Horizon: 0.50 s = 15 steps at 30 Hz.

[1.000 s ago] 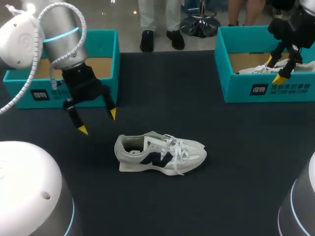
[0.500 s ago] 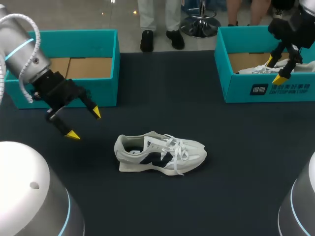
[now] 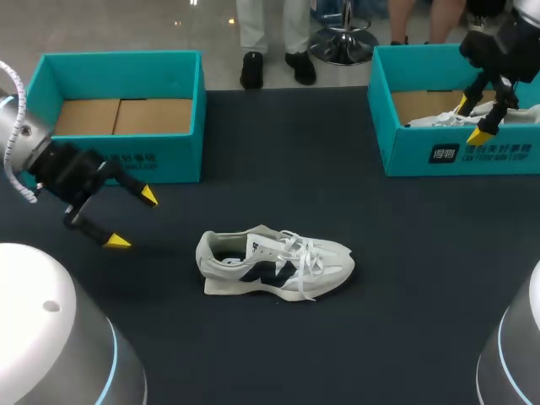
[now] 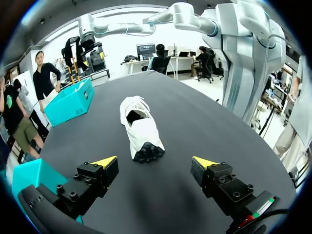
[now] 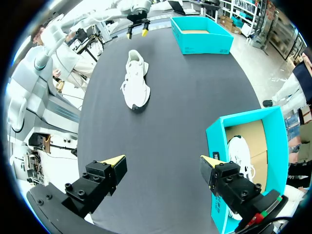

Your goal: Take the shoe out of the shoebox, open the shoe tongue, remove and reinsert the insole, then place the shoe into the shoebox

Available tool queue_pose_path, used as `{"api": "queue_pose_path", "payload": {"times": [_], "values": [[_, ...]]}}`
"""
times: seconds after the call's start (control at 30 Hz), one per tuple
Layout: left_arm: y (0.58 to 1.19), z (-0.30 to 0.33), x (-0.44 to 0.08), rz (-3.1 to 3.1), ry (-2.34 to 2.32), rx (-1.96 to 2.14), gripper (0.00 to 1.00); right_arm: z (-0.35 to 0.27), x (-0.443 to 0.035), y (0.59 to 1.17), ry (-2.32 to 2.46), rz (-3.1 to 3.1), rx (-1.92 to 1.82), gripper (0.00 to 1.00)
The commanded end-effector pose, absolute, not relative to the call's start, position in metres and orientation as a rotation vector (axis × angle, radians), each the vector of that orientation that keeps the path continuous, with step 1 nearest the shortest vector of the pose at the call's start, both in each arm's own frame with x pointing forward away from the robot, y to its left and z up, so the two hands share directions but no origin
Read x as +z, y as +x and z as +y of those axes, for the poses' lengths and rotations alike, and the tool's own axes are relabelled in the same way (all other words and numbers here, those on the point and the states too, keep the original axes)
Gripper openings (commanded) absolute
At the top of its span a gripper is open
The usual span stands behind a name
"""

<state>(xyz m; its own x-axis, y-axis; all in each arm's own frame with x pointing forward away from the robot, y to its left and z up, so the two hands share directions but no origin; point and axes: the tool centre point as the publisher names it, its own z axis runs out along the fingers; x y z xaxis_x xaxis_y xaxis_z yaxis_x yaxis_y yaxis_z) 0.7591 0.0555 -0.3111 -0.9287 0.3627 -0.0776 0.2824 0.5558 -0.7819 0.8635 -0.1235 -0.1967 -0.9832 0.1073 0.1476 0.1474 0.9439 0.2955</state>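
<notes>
A broad counter (image 3: 278,143) with a dark, matte, near-black top spreads across the whole scene, smooth and flat, under soft, even light.

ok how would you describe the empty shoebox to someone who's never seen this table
On the black table, two teal boxes stand at the far corners. The shoebox on the robot's left shows only bare brown cardboard inside; the other box holds a white shoe.

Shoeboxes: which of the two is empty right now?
The left shoebox, on the left arm's side: only bare cardboard floor shows inside. The right shoebox holds a white shoe.
</notes>
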Motion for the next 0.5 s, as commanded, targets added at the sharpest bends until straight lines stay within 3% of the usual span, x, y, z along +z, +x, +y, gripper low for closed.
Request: {"api": "queue_pose_path", "payload": {"times": [0.03,0.5], "values": [[0.7508,0.0679,-0.3206,-2.712,-0.462,1.434,1.0,-0.1235,-0.1968,0.8645,-0.194,-2.969,-0.463,1.0],[0.7508,0.0679,-0.3206,-2.712,-0.462,1.434,1.0,-0.1235,-0.1968,0.8645,-0.194,-2.969,-0.463,1.0]]}}
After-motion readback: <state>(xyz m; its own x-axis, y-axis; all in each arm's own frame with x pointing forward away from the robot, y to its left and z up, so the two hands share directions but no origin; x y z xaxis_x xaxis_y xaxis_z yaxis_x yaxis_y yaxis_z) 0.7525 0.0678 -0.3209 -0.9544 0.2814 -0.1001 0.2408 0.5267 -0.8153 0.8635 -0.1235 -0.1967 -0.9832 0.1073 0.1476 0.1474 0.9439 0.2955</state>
